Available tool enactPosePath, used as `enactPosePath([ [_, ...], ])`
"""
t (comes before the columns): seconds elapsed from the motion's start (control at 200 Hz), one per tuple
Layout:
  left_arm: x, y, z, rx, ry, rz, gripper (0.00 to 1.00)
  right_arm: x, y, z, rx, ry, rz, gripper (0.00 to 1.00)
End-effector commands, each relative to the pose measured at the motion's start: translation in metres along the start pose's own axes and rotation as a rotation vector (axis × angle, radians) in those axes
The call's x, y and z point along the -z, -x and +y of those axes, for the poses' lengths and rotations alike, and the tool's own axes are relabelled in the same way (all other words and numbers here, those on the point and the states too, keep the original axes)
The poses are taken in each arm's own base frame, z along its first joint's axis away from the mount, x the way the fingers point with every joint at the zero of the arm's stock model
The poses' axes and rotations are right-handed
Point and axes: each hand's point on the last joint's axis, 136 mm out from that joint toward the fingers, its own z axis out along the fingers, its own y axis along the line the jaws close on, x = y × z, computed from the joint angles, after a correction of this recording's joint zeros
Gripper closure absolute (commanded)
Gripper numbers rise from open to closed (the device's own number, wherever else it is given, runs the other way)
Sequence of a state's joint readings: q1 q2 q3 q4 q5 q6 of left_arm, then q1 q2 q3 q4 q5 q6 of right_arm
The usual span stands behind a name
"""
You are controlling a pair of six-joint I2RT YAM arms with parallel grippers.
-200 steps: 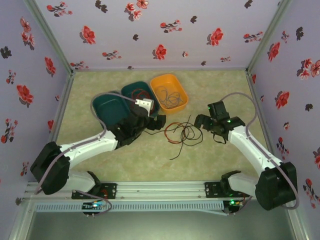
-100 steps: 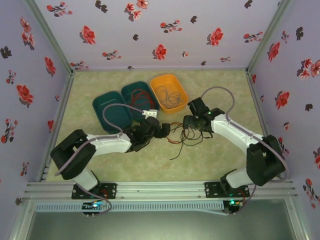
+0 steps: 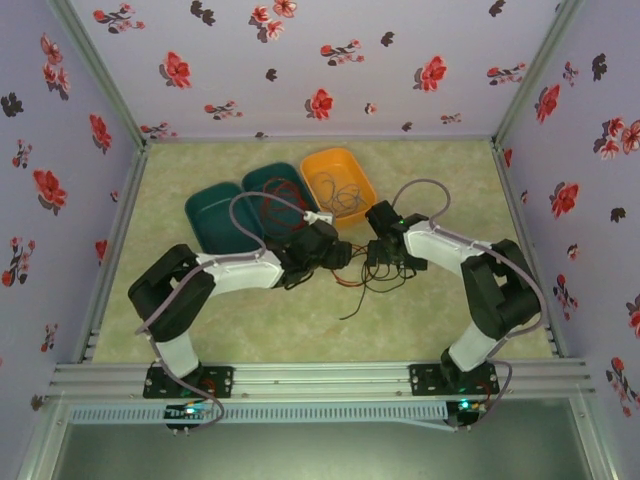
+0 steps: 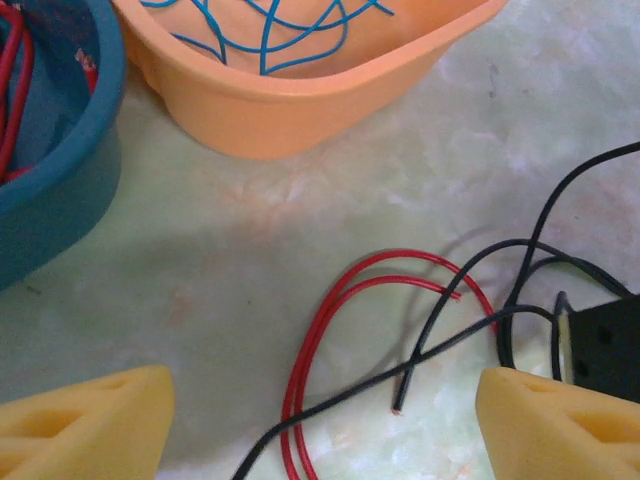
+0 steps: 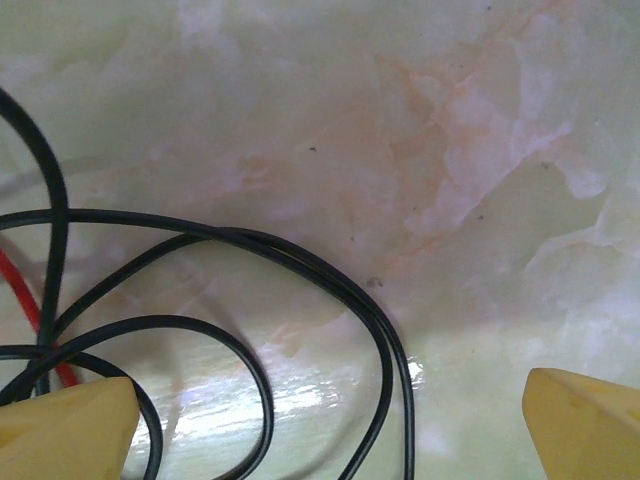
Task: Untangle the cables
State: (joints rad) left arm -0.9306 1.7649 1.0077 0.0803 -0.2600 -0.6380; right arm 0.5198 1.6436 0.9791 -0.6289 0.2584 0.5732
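At the middle of the table (image 3: 300,325) the two arms meet nose to nose over the loose cables (image 3: 372,278), a flat tangle of red and black strands. The left gripper (image 3: 340,256) sits at the tangle's 10 o'clock edge, its yellow fingers (image 4: 90,420) spread wide and gripping nothing. A doubled red cable (image 4: 385,268) loops on the table between them, and a black cable (image 4: 520,247) crosses at 2 o'clock. The right gripper (image 3: 379,253) sits at the tangle's 2 o'clock edge, jaws likewise wide apart and empty, with black loops (image 5: 300,265) lying between its fingertips (image 5: 60,430). Farther off, at 10 o'clock from the tangle, stand two teal trays (image 3: 215,215) (image 3: 262,185), the right-hand one holding red strands (image 4: 15,70). Just beside it, at 11 o'clock, the orange tray (image 3: 338,180) holds a blue cable (image 4: 280,25).
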Motion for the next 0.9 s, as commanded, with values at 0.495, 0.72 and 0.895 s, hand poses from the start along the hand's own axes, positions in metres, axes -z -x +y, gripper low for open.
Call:
enactPosePath([
  [0.495, -0.043, -0.028, 0.027, -0.188, 0.151, 0.255, 0.60, 0.001, -0.016, -0.055, -0.155, -0.054, 0.016, 0.01],
  [0.72, -0.048, -0.045, 0.025, -0.187, 0.131, 0.320, 0.66, 0.011, -0.012, -0.058, -0.170, -0.039, -0.014, 0.01],
  [0.895, -0.053, -0.053, 0.024, -0.187, 0.126, 0.341, 0.74, 0.019, -0.010, -0.062, -0.174, -0.047, -0.033, 0.01],
])
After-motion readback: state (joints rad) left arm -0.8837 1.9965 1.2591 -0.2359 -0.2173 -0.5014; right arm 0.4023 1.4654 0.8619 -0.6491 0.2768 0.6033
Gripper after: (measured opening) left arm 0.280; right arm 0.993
